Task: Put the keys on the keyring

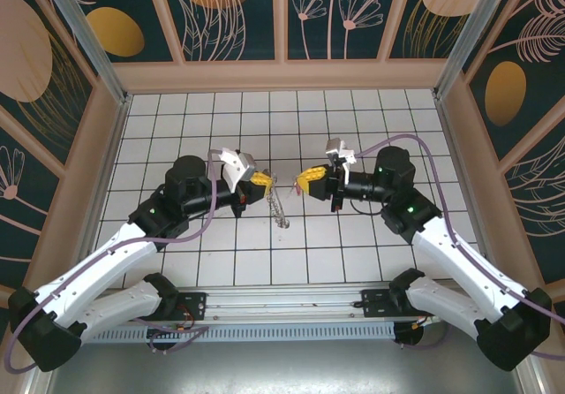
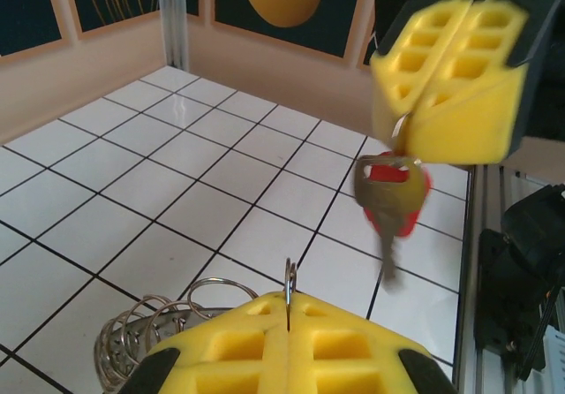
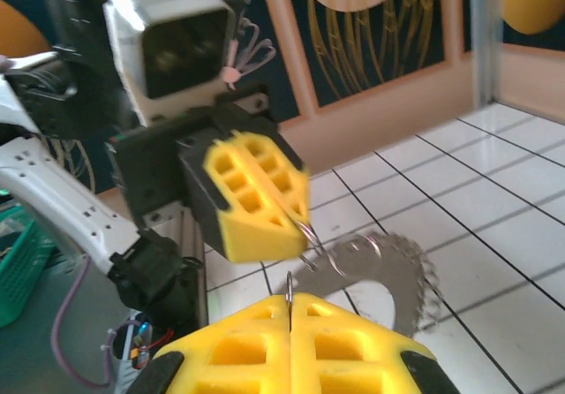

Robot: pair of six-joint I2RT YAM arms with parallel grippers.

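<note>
We find the left claw (image 1: 261, 182) clenched on the keyring (image 3: 411, 266), and the right claw (image 1: 306, 182) clenched on the red-tagged key (image 2: 387, 198).

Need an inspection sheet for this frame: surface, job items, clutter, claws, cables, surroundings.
Surface: white tiled table with dark grid lines.
Job's things: key with red tag hangs from the right claw; keyring, jagged-rimmed, hangs from the left claw.
Clutter: nothing seen.
Claws: left claw shut on keyring; right claw shut on the key's loop; tips face each other, apart.
Cables: purple cable loops along each arm.
Surroundings: floral wall panels.
</note>
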